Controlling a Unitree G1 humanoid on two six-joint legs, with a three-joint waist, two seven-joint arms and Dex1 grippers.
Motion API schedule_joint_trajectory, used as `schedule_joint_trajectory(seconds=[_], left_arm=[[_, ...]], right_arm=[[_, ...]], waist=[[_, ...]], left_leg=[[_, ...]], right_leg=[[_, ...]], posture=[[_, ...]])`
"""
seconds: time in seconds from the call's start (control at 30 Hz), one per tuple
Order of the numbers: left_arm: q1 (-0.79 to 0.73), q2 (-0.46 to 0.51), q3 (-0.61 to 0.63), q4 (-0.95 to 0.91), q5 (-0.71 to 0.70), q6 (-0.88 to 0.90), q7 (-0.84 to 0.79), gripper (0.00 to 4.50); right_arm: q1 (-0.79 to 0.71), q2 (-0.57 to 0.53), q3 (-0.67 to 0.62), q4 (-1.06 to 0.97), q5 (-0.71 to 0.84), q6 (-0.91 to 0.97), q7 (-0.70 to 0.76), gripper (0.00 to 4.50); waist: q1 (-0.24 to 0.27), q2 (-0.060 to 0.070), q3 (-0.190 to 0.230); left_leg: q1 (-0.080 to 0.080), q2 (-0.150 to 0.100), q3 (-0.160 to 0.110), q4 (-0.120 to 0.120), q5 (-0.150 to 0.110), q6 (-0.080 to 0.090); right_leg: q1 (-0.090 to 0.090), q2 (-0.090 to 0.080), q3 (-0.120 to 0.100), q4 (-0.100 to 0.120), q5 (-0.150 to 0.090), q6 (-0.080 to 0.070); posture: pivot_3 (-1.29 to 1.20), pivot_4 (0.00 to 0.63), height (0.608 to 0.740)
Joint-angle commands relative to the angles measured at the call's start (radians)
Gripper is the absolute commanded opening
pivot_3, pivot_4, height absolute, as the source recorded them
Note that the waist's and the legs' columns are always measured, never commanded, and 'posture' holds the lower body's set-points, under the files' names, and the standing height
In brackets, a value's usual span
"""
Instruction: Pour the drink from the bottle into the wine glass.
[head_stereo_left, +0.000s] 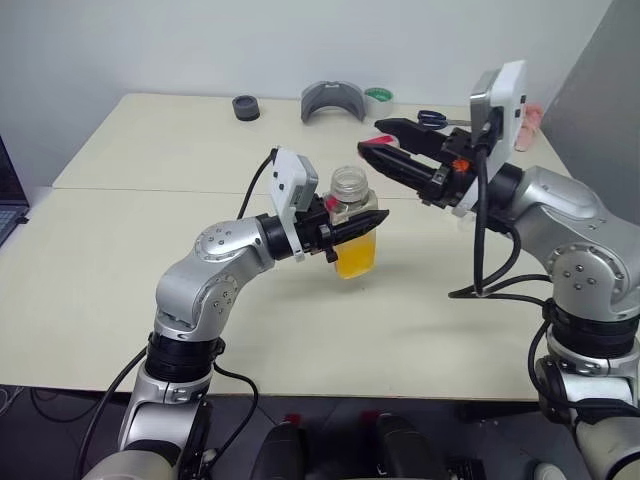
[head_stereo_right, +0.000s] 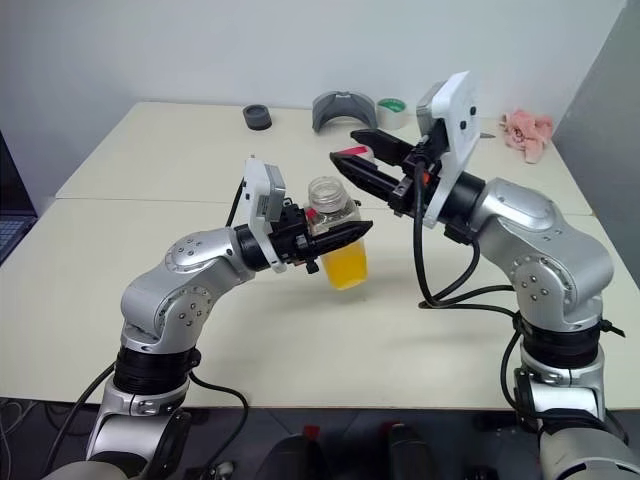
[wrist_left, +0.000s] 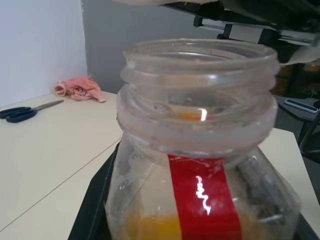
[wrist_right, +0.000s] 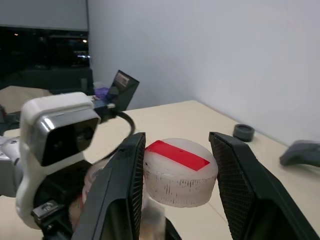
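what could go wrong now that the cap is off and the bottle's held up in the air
The bottle is open and held above the table by the left gripper, so a tilt or slip could spill the drink. The cap sits between the right fingers and might drop and roll away.

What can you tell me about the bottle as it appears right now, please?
The bottle is small, clear plastic, with a wide threaded neck and a red vertical stripe down one side. It is uncapped, its mouth open. Orange-yellow drink fills its lower part. It stands upright, lifted above the table, clamped around its shoulder by the left gripper. Its white cap, bearing a red stripe, sits between the fingers of the right gripper, up and off to one side of the mouth.
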Motion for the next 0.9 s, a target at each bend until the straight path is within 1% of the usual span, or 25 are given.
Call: schedule_joint_trajectory(seconds=[0.03, 0.13, 0.2, 0.37, 0.5, 0.73, 0.9], left_arm=[[-0.008, 0.000, 0.010, -0.048, -0.015, -0.023, -0.007, 1.87], [-0.008, -0.001, 0.009, -0.047, -0.014, -0.025, -0.009, 1.87], [-0.009, -0.004, 0.008, -0.043, -0.013, -0.027, -0.009, 1.87], [-0.016, -0.008, 0.005, -0.032, -0.010, -0.032, -0.013, 1.87], [-0.021, -0.013, 0.003, -0.029, -0.010, -0.031, -0.013, 1.87], [-0.021, -0.015, 0.002, -0.031, -0.009, -0.026, -0.012, 1.87], [-0.020, -0.013, 0.003, -0.036, -0.011, -0.021, -0.010, 1.87]], right_arm=[[0.032, -0.027, -0.057, -0.057, 0.007, 0.013, -0.045, 1.76], [0.092, -0.037, -0.081, -0.071, -0.048, 0.007, -0.115, 1.76], [0.138, -0.021, -0.096, -0.069, -0.092, -0.001, -0.186, 1.76], [0.264, -0.001, -0.054, -0.054, -0.274, -0.055, -0.328, 1.76], [0.373, 0.047, -0.022, -0.001, -0.384, -0.120, -0.391, 1.76], [0.527, 0.126, -0.001, 0.102, -0.486, -0.203, -0.417, 1.76], [0.578, 0.165, -0.035, 0.172, -0.514, -0.225, -0.431, 1.76]], waist=[[0.000, 0.000, 0.000], [0.000, 0.000, 0.000], [0.000, 0.000, 0.000], [0.000, 0.000, 0.000], [0.000, 0.000, 0.000], [0.000, 0.000, 0.000], [0.000, 0.000, 0.000]], left_leg=[[0.000, 0.000, 0.000, 0.000, 0.000, 0.000], [0.000, 0.000, 0.000, 0.000, 0.000, 0.000], [0.000, 0.000, 0.001, 0.000, 0.000, 0.000], [0.000, 0.000, 0.001, 0.000, 0.000, 0.000], [0.000, 0.000, 0.002, 0.000, 0.000, -0.001], [0.000, 0.000, 0.002, 0.000, 0.000, -0.001], [0.001, -0.001, 0.002, 0.000, 0.000, -0.001]], right_leg=[[0.000, 0.000, 0.000, 0.000, 0.000, 0.000], [0.000, 0.000, 0.000, 0.000, 0.000, 0.000], [0.000, 0.000, 0.001, 0.000, 0.000, 0.000], [0.000, 0.000, 0.002, 0.000, 0.000, 0.000], [0.000, 0.001, 0.002, 0.000, 0.000, 0.000], [0.000, 0.001, 0.002, 0.000, 0.000, 0.000], [0.000, 0.001, 0.003, 0.000, 0.000, 0.000]], posture=[[0.00, 0.150, 0.740], [0.00, 0.150, 0.740], [0.00, 0.150, 0.740], [0.00, 0.150, 0.740], [0.00, 0.150, 0.740], [0.00, 0.150, 0.740], [0.00, 0.150, 0.740]])
